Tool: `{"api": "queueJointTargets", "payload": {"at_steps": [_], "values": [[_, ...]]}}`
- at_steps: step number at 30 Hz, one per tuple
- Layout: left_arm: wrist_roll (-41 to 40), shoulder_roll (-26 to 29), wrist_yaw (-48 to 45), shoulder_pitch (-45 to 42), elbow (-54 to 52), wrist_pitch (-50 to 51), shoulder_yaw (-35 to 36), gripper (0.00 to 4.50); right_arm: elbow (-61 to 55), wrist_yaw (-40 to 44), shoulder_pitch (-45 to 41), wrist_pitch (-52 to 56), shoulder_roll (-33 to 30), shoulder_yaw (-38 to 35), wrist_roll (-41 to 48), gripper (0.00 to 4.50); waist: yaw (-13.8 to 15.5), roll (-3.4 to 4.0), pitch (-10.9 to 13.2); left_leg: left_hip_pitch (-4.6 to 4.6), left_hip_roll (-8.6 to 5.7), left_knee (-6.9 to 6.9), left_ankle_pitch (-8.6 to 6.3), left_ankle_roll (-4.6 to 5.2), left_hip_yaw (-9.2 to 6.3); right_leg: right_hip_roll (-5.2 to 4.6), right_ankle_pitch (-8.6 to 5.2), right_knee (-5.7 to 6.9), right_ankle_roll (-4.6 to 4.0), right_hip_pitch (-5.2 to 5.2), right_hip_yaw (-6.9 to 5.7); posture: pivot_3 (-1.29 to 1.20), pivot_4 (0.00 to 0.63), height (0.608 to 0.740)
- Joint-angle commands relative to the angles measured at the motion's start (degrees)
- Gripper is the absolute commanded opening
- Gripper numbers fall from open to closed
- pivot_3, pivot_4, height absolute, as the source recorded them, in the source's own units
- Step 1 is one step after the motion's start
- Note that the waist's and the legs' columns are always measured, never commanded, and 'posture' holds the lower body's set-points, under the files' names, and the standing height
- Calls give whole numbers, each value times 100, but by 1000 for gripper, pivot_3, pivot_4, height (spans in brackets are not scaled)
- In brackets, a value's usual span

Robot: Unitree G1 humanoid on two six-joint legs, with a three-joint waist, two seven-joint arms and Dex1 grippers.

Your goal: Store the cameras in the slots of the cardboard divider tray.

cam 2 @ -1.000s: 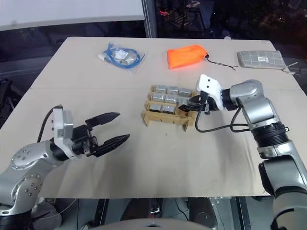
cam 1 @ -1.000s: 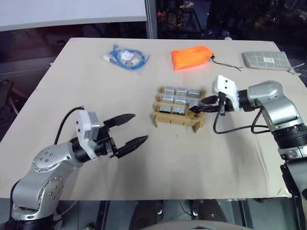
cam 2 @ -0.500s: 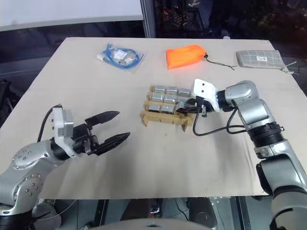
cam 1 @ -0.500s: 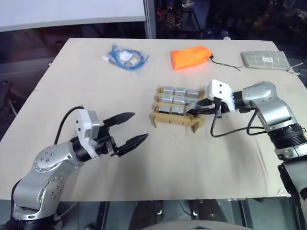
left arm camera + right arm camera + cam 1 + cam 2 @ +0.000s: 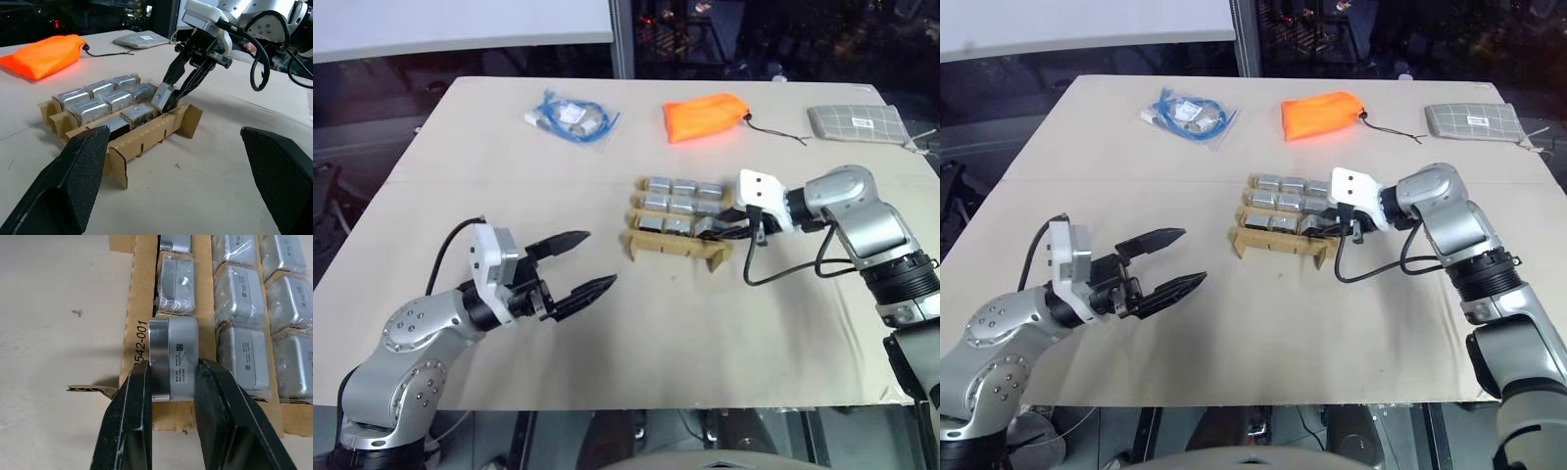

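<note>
The beige worktop [image 5: 607, 372] carries the cardboard divider tray [image 5: 674, 245] near its middle, with wrapped cameras [image 5: 671, 204] filling its slots. The left claw [image 5: 579, 264] hovers well apart from the tray, its fingers spread wide and holding nothing. The right claw [image 5: 172, 396] is clamped on one camera [image 5: 173, 355] at the tray's near-right corner slot.

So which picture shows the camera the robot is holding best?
The right wrist view: the camera looms large, pinched by the right end effector over the tray. The left wrist view shows it smaller, tilted at the tray's end slot. In the eye views it is tiny.
</note>
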Motion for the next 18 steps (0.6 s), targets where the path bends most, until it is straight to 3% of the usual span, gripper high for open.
{"api": "queueJointTargets", "payload": {"at_steps": [1,2,3,6,13,14,18], "values": [[-14,15,-8,-63,-181,-87,-43,4500,30,-18,-72,121,-3,44,-91,1912,10,-1,0,0,0,0,0,0,0,0,0,0,0,0,-1,0,150,740],[-12,12,-3,-72,-184,-83,-55,4500,-1,-68,-77,127,17,2,-73,2198,12,-1,1,0,0,0,0,0,-1,0,0,0,0,0,-2,0,150,740],[-12,8,-1,-78,-182,-80,-68,4500,-83,-94,-75,206,26,-55,-23,2851,10,0,1,-1,0,0,0,0,0,0,0,0,0,0,-1,0,150,740],[0,-10,4,-105,-158,-92,-129,4500,-513,-189,39,452,-3,-310,201,4190,10,-1,1,-1,0,0,1,-2,3,1,0,0,1,-2,2,0,150,740],[104,-175,223,-126,-151,-173,-208,4500,-2112,-575,1018,517,-15,-1412,1242,4190,68,-1,0,-2,1,-2,-1,3,1,1,1,-1,2,-1,1,0,150,740],[136,-218,333,-101,-132,-136,-195,4500,-2456,-635,1256,939,-37,-1665,1611,4190,75,-1,0,-2,1,-2,-3,5,2,0,1,-1,3,-1,2,0,150,740],[40,-403,590,133,-47,-130,133,4500,-3872,-1311,2993,1407,-130,-2678,2088,4366,175,-10,-5,-4,3,-4,-11,18,-10,-3,0,-7,2,4,4,0,150,740]]}}
